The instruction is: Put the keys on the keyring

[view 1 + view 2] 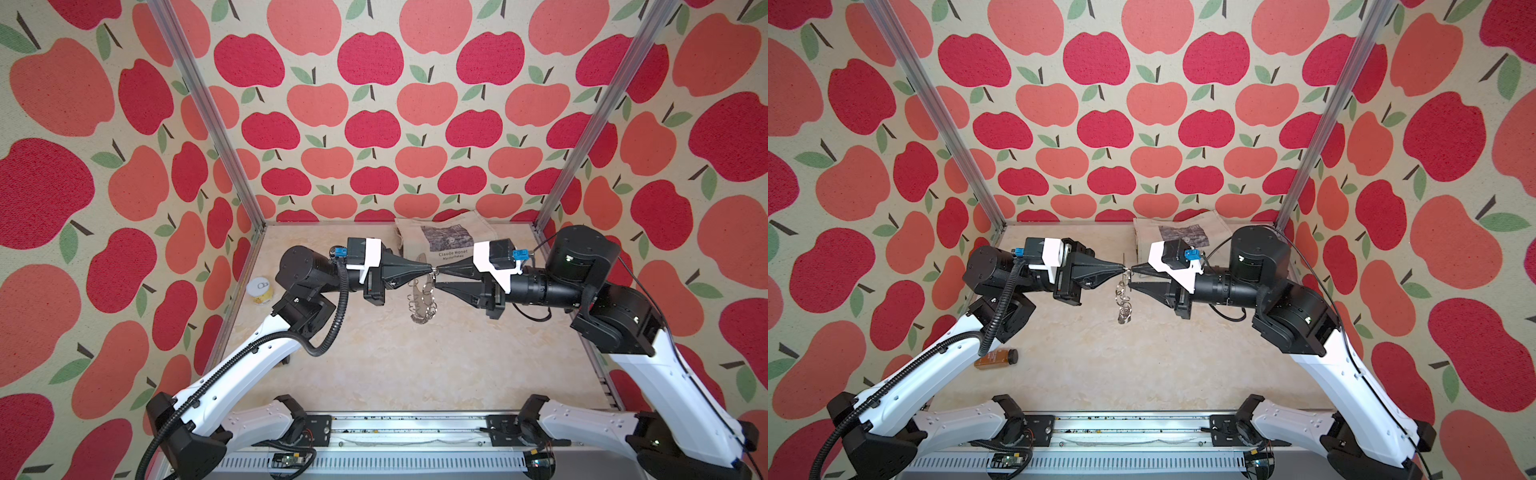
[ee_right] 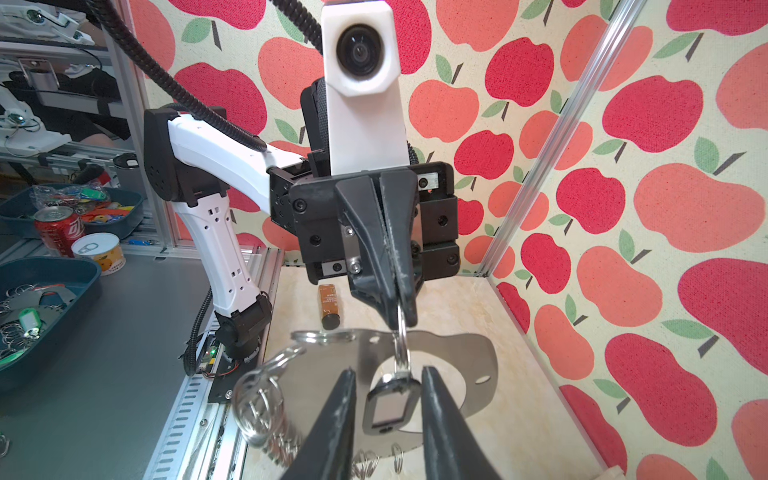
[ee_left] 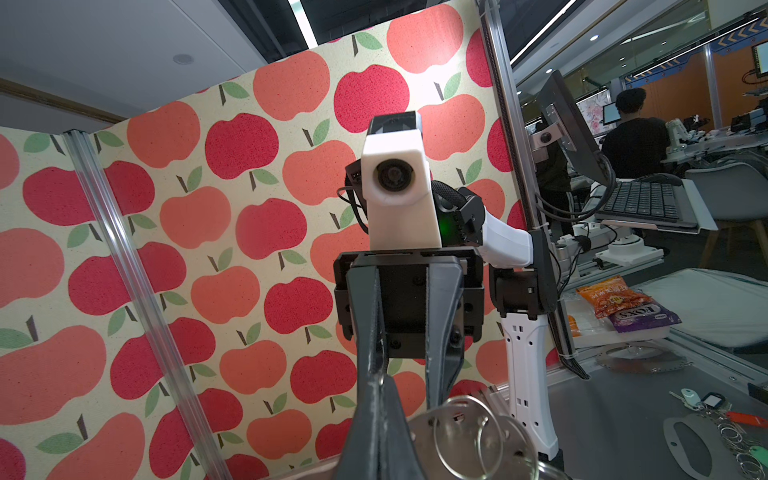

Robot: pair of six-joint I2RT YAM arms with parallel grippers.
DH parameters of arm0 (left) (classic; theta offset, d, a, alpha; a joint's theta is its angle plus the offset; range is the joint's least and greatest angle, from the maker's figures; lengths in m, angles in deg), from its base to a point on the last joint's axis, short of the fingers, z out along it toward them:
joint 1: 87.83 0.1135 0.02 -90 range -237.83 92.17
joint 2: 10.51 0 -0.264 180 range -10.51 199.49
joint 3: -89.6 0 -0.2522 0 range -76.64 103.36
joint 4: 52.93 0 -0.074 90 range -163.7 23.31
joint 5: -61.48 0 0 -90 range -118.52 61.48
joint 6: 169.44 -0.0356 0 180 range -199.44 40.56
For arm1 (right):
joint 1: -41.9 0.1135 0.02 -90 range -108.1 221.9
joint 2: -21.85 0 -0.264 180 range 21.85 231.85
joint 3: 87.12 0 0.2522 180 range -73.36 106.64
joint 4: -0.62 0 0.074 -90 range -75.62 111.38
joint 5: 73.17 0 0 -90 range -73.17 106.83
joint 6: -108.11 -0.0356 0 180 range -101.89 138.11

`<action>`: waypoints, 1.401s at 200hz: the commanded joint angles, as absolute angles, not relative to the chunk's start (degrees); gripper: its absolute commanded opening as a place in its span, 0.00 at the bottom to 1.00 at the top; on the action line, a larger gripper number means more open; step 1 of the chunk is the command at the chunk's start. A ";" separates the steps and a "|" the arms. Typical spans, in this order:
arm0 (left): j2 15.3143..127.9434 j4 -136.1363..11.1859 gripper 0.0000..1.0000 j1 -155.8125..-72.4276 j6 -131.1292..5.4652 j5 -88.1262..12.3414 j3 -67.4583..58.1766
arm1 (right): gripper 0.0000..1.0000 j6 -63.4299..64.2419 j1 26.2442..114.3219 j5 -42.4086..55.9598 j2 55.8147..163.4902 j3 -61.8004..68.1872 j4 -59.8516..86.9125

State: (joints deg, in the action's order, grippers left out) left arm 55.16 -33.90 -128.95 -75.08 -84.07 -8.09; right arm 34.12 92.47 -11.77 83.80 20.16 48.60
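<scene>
Keys [image 2: 388, 409] show plainly only in right wrist view.

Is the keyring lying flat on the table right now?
No, in the right wrist view the keyring hangs in the air above the table, held up by the shut left gripper.

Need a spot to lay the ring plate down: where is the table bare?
Bare: the broad table stretch between the arms, from under the hanging keyring to the front rail; also the back-left corner beside the tote bag. Crowded: the middle, where left hand and right hand meet; can and bottle line the left edge.
</scene>
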 commanded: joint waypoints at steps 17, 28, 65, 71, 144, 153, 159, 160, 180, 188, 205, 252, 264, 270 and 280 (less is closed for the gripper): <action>53.64 -34.31 0.00 -128.83 -77.53 -84.02 -8.26 | 0.31 33.13 92.44 -12.79 81.87 22.07 50.57; 53.71 -34.38 0.00 -128.81 -77.79 -84.00 -8.18 | 0.31 32.28 92.44 -13.73 81.92 22.00 50.83; 53.99 -34.44 0.00 -128.83 -77.77 -84.23 -7.69 | 0.30 31.26 92.48 -15.10 81.53 21.01 50.88; 54.03 -34.47 0.00 -128.79 -77.69 -84.33 -7.60 | 0.29 30.97 92.44 -15.77 81.70 20.83 50.66; 54.00 -34.51 0.00 -129.13 -77.51 -84.51 -7.38 | 0.25 30.77 91.92 -16.80 83.72 20.15 49.89; 53.92 -34.52 0.00 -129.10 -77.59 -84.58 -7.45 | 0.25 30.59 91.74 -16.91 83.86 20.09 49.78; 53.91 -34.58 0.00 -129.13 -77.60 -84.58 -7.45 | 0.25 30.43 91.58 -16.99 83.95 20.08 49.78; 53.91 -34.60 0.00 -129.14 -77.60 -84.59 -7.42 | 0.25 30.42 91.57 -17.00 83.97 20.12 49.79; 53.66 -34.49 0.00 -129.10 -77.59 -84.77 -7.47 | 0.25 30.19 91.08 -17.25 84.17 20.11 49.69; 53.65 -34.53 0.00 -129.06 -77.59 -84.77 -7.56 | 0.24 30.08 90.87 -17.36 84.25 20.11 49.71; 53.38 -34.53 0.00 -129.13 -77.77 -84.60 -7.65 | 0.24 29.89 90.46 -17.45 84.29 19.98 49.76; 53.59 -34.43 0.00 -129.14 -77.51 -85.11 -7.49 | 0.26 28.95 89.80 -18.65 84.43 19.87 48.36; 53.71 -34.58 0.00 -129.27 -77.51 -85.14 -7.47 | 0.26 28.91 89.78 -19.16 84.52 20.16 48.22; 53.78 -34.72 0.00 -129.23 -77.59 -85.19 -7.47 | 0.26 28.75 89.72 -19.52 84.60 20.41 48.22; 53.75 -34.92 0.00 -129.23 -77.83 -85.18 -7.47 | 0.26 28.70 89.73 -20.01 84.81 20.60 48.05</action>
State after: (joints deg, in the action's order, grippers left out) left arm 54.63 -35.41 -129.00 -76.54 -84.14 -8.15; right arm 30.14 90.19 -17.80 84.42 20.35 49.14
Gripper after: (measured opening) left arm 0.054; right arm 0.262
